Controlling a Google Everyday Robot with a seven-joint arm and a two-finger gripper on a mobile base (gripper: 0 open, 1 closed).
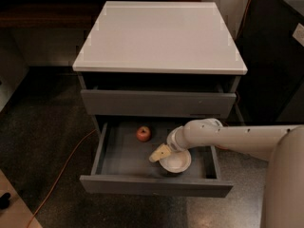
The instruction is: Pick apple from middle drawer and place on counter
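Note:
The middle drawer [121, 156] of the grey cabinet is pulled out. A small red apple [143, 133] rests on its floor near the back, left of centre. My gripper [159, 153] is inside the drawer, low and just right of the apple, a short gap away and not touching it. The pale arm [237, 136] reaches in from the right. Nothing is seen held. Above, the white counter [159, 37] lies bare.
A round white bowl [176, 162] sits in the drawer directly right of the gripper, partly under the wrist. The closed drawer front [156, 103] overhangs the back of the open drawer. An orange cable [64, 163] runs across the dark floor at the left.

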